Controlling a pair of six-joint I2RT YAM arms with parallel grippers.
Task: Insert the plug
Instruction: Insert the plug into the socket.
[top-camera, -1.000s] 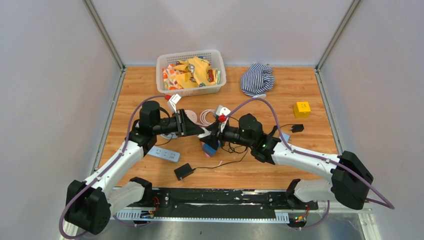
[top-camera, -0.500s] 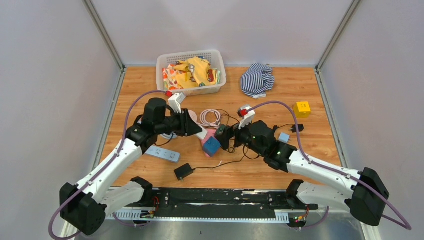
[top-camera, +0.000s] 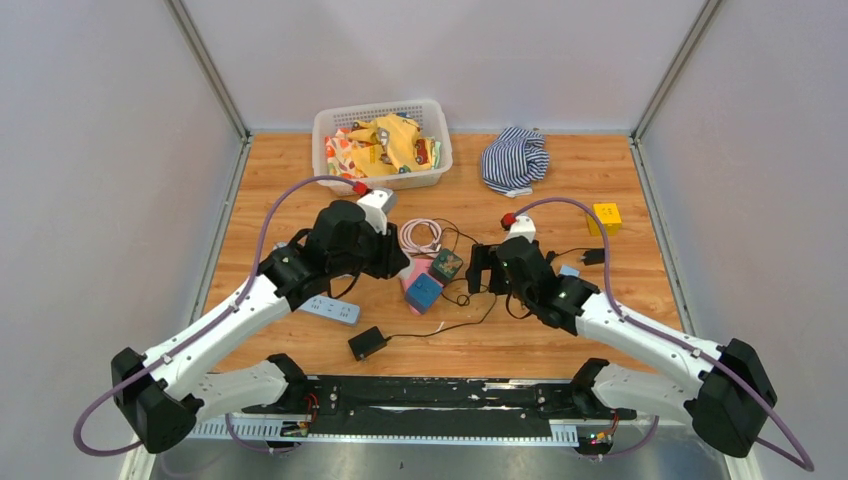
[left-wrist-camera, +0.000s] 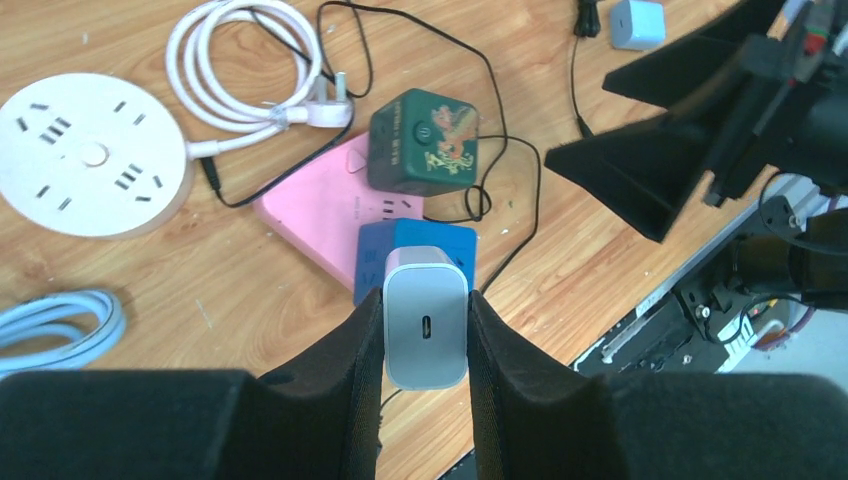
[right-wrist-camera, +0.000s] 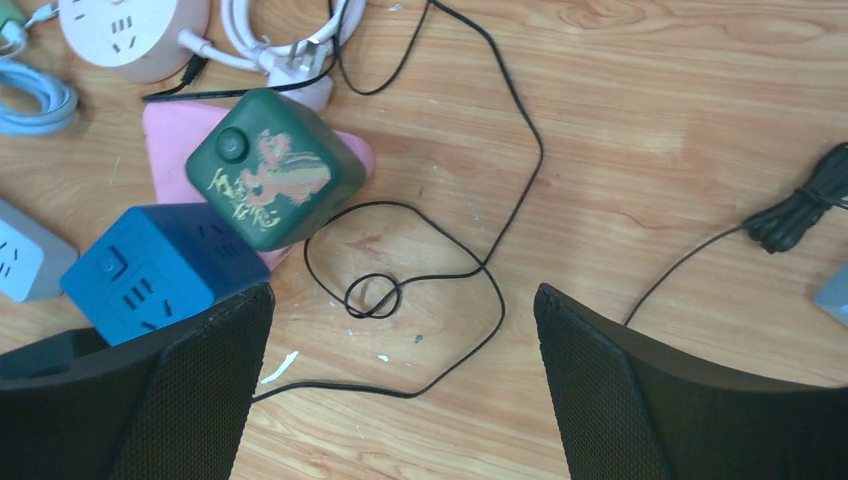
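Observation:
My left gripper (left-wrist-camera: 424, 298) is shut on a pale grey plug (left-wrist-camera: 425, 335), a small charger block whose port end faces the camera. The plug is held up behind and to the left of a blue cube socket (left-wrist-camera: 415, 237), not touching it. From above, the left gripper (top-camera: 397, 263) sits just left of the blue cube (top-camera: 424, 291). A dark green cube socket (top-camera: 446, 264) rests on a pink socket block (left-wrist-camera: 320, 215) beside it. My right gripper (right-wrist-camera: 402, 292) stands wide open over bare wood and a thin black cord (right-wrist-camera: 430, 290), to the right of the cubes.
A round white socket (left-wrist-camera: 90, 155) and a coiled white cable (top-camera: 420, 236) lie behind the cubes. A white power strip (top-camera: 328, 309) and a black adapter (top-camera: 366, 343) lie nearer. A basket (top-camera: 330, 125), a striped cloth (top-camera: 515, 157) and a yellow cube (top-camera: 604, 217) sit further back.
The right gripper opened and drew back to the right, away from the cubes. The left gripper turned in place with the plug still held, staying up behind and to the left of the blue cube.

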